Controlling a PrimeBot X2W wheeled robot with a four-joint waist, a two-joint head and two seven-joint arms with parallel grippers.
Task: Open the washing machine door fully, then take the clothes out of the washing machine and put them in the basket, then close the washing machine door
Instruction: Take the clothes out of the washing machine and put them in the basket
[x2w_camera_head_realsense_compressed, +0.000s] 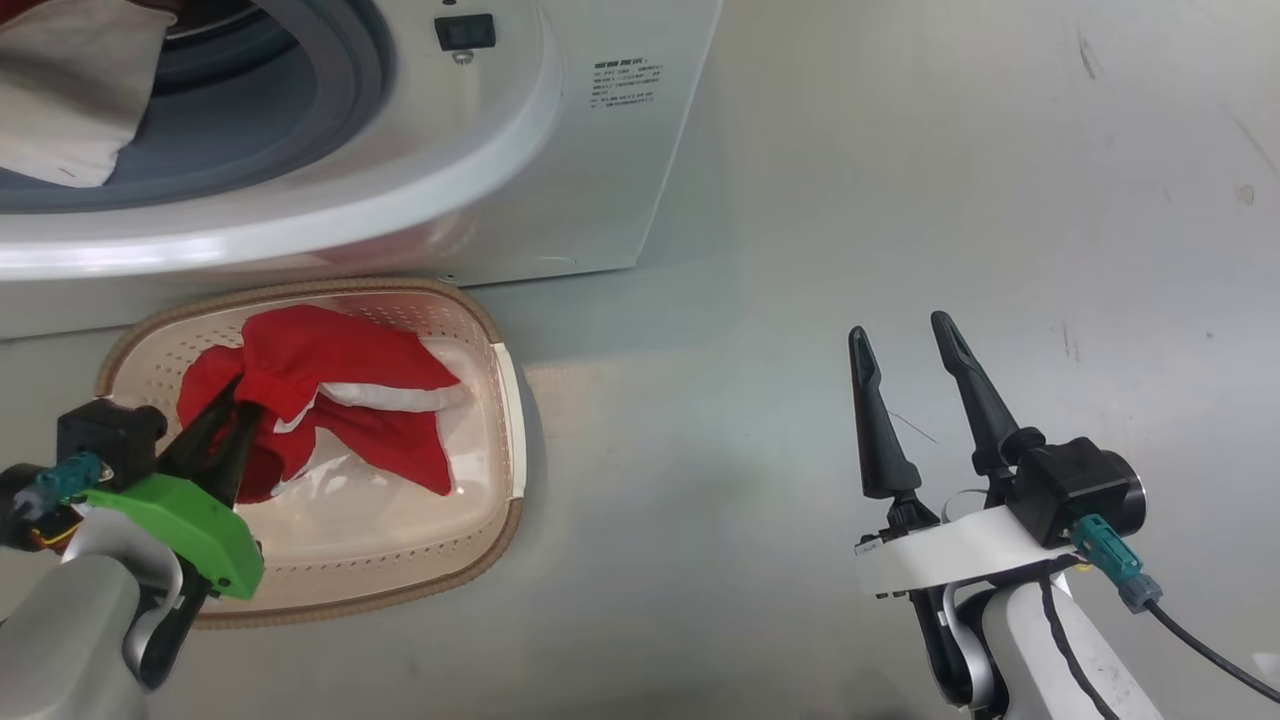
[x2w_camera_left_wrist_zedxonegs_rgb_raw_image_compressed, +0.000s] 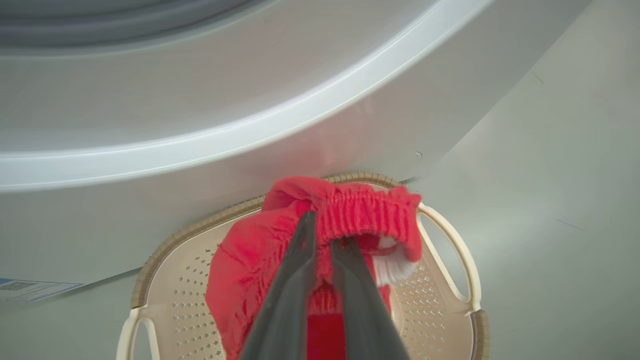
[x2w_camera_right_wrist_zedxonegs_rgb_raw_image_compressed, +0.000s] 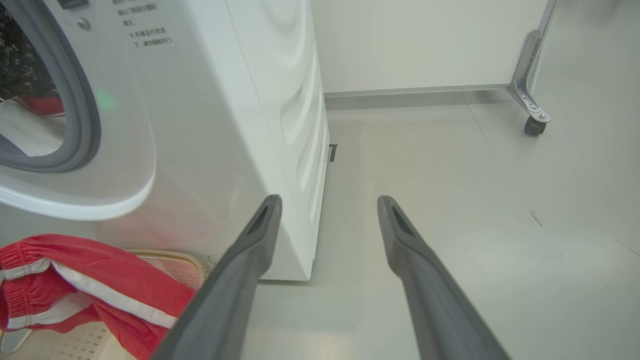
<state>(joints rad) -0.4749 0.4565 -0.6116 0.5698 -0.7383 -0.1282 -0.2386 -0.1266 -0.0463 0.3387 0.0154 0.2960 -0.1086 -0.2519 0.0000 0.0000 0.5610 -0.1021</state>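
Head view has the red garment (x2w_camera_head_realsense_compressed: 330, 370) at the lower left of the frame, draped into the basket (x2w_camera_head_realsense_compressed: 508, 400), with a white stripe running across its folds. The left gripper (x2w_camera_head_realsense_compressed: 236, 400) reaches in from the bottom-left corner. Its fingers point up and to the right, and their tips are buried in the garment's left edge. In the left wrist view those fingers are pressed nearly together, pinching the gathered elastic band, with the cloth bunched above the basket's perforated bottom. The basket sits on the floor (x2w_camera_head_realsense_compressed: 900, 180) just in front of the washing machine (x2w_camera_head_realsense_compressed: 580, 180), whose open drum mouth takes the upper left. A pale cloth (x2w_camera_head_realsense_compressed: 70, 90) lies in that mouth. At the lower right, well apart from the basket, the right gripper (x2w_camera_head_realsense_compressed: 900, 330) stands over bare floor, its fingers spread wide, pointing up the frame and holding nothing.
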